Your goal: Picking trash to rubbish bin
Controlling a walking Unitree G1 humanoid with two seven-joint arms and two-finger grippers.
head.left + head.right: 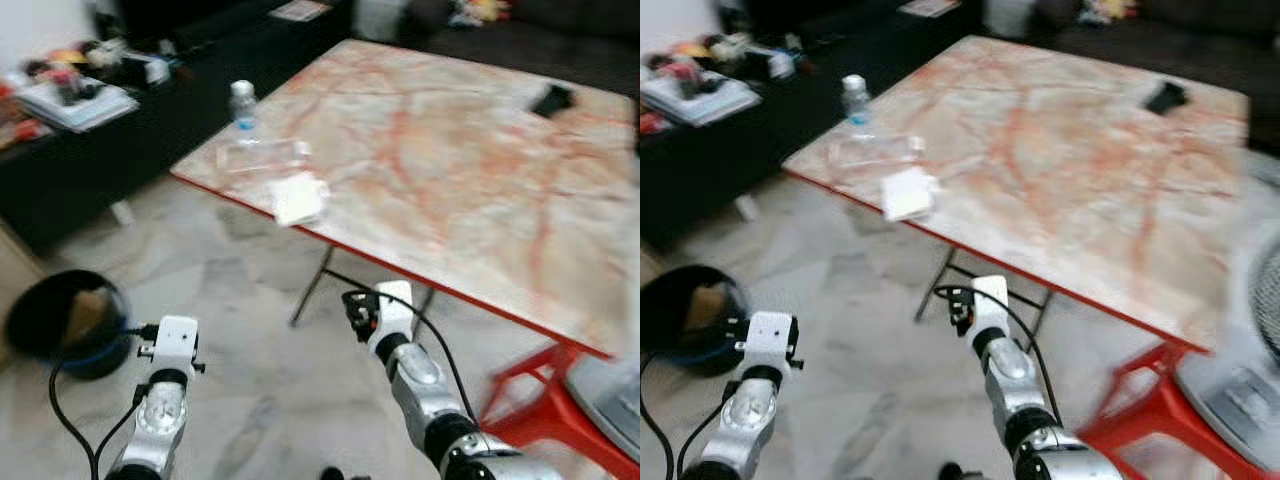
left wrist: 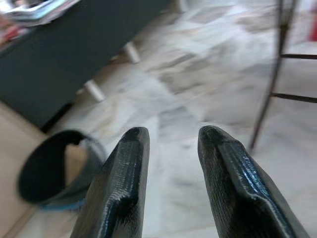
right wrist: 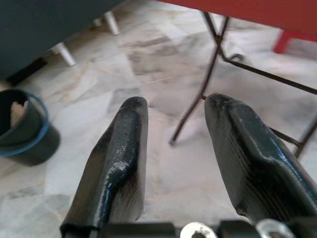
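From my head, the white crumpled trash (image 1: 298, 197) and bottle (image 1: 243, 104) lie on the desk (image 1: 450, 180) at 11 o'clock; the bin (image 1: 60, 325) stands at 9, so neither is binned yet. Left wrist: my left jaws (image 2: 171, 148) are apart, empty. Right wrist: my right jaws (image 3: 173, 124) too.

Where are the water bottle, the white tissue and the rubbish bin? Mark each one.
water bottle (image 1: 243, 106), left eye view, on its body below the cap.
white tissue (image 1: 298, 197), left eye view, on its middle.
rubbish bin (image 1: 45, 318), left eye view, on its dark inside.
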